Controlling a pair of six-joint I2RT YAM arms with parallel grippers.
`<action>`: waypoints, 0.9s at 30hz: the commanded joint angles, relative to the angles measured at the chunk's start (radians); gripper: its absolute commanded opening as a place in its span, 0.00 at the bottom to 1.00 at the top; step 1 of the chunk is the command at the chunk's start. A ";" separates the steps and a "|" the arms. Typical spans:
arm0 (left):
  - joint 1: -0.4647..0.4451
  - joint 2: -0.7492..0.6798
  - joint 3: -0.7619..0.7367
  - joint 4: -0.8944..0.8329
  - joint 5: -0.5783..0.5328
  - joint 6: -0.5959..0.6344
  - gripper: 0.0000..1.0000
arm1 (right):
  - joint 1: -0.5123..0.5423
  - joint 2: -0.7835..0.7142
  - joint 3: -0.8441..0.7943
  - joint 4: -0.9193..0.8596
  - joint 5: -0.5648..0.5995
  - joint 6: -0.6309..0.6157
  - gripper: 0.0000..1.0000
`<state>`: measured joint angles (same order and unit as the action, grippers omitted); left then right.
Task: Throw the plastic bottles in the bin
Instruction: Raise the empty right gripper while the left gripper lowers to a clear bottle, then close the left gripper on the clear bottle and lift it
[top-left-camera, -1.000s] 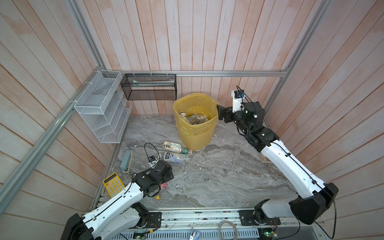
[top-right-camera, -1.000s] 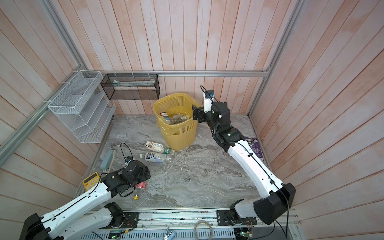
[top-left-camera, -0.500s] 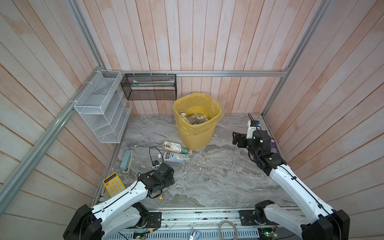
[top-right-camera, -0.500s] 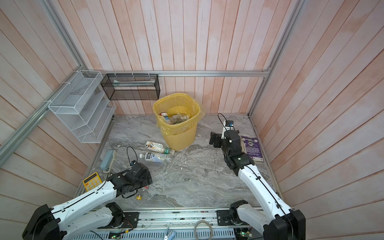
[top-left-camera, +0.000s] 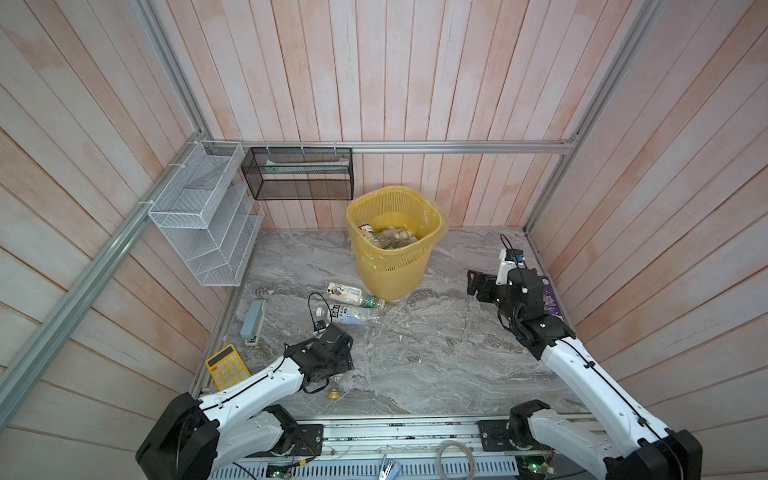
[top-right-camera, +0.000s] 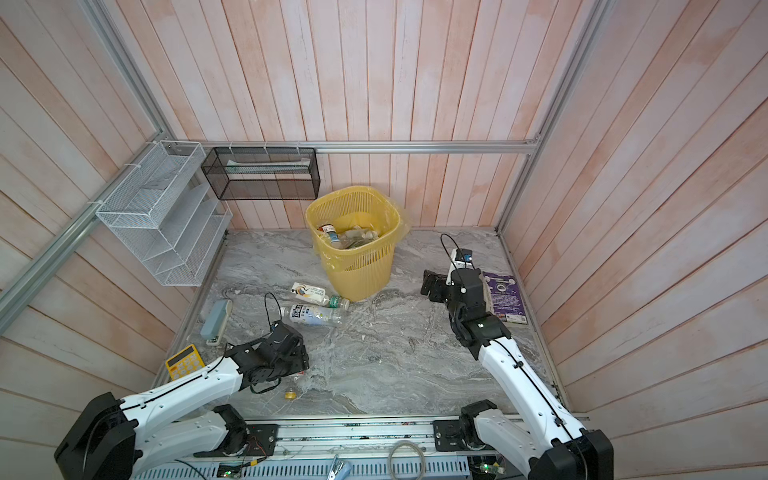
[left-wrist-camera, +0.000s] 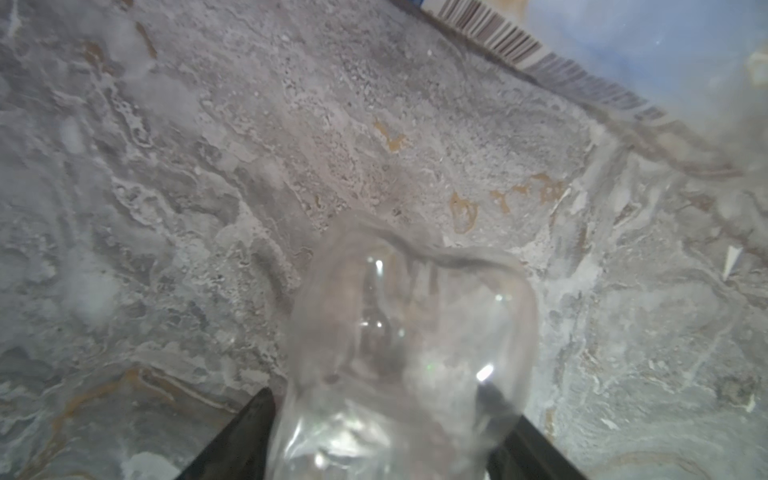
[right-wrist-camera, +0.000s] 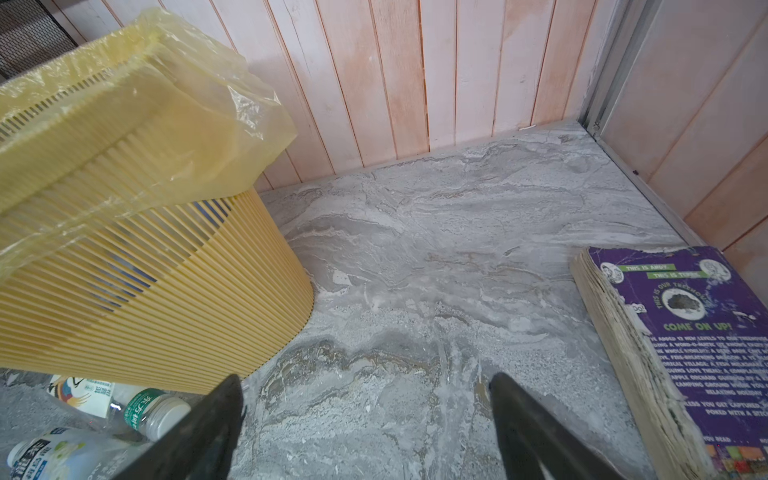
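At 7 o'clock, nearest the rail, the left arm stretched low over the marble table (top-left-camera: 436, 357). Its left gripper (left-wrist-camera: 376, 390) straddled one clear bottle (left-wrist-camera: 407, 324), whose length ran out ahead of the fingers. Whether the jaws gripped it could not be told. Farther in, two labelled bottles lay flat: the nearer bottle (top-left-camera: 351, 316) ran 9 to 3, cap toward 9. The farther bottle (top-left-camera: 347, 294) ran 10 to 4, cap toward 4, just beside the bin. At 3 o'clock the right arm stood bent, its right gripper (right-wrist-camera: 365, 378) gaping empty, aimed toward 9. At 12 o'clock stood one yellow bin (top-left-camera: 390, 270) holding jumbled bottles (top-left-camera: 388, 241), too tangled to count.
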<state>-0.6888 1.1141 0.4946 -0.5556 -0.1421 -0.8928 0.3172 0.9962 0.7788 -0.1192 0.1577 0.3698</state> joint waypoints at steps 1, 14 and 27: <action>-0.007 0.024 -0.024 0.047 0.032 0.026 0.72 | -0.006 -0.029 -0.016 0.006 -0.008 0.020 0.93; -0.025 -0.145 -0.004 0.059 0.012 -0.014 0.52 | -0.012 -0.068 -0.040 0.005 0.025 0.024 0.93; -0.023 -0.353 0.426 0.504 -0.410 0.487 0.47 | -0.020 -0.134 -0.035 -0.007 0.081 0.025 0.93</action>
<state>-0.7124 0.7185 0.8295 -0.3199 -0.4236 -0.6624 0.3038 0.8841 0.7490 -0.1207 0.2073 0.3798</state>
